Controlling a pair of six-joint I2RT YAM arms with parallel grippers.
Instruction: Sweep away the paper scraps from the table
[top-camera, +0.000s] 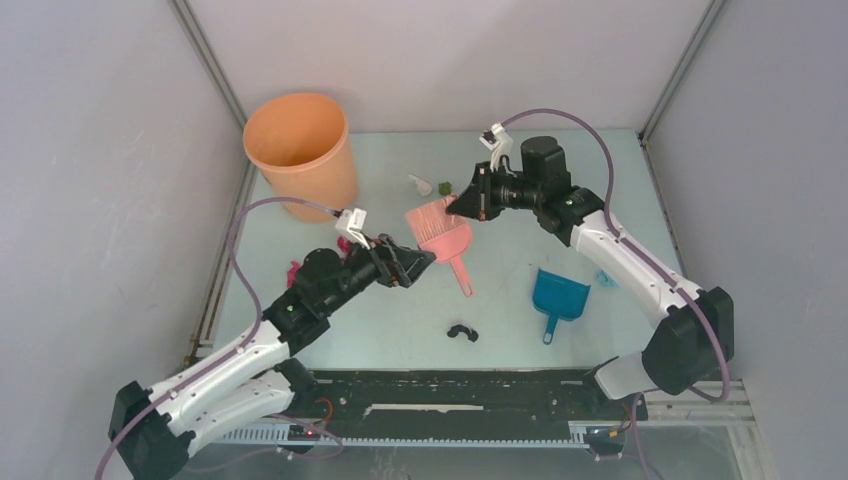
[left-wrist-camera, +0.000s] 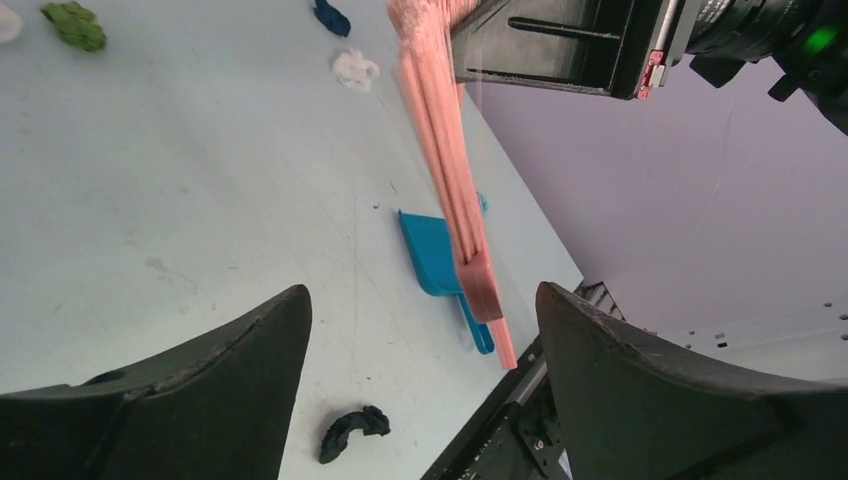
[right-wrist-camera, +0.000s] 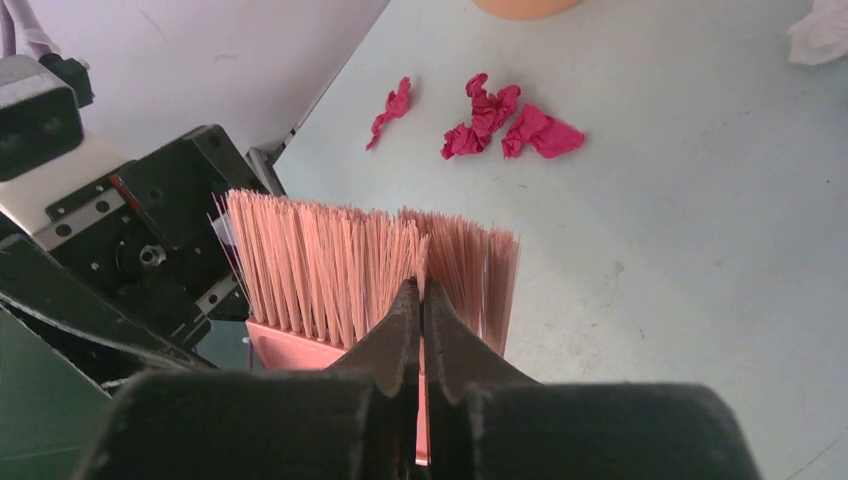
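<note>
Crumpled magenta paper scraps (right-wrist-camera: 540, 133) on table (right-wrist-camera: 690, 250)

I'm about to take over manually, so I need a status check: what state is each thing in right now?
right tool: shut on the pink brush at its bristles.
left tool: open, empty.
pink brush: held by its bristles, handle toward the near edge.
blue dustpan: lying on the table, ungripped.
orange bucket: upright, mouth open.
paper scraps: loose, scattered on the table.

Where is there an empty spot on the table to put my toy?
Bare table lies at the front, between the left arm and the black scrap, and between the pink brush and blue dustpan. Crowded behind the brush: white scrap, green scrap, right gripper.
</note>
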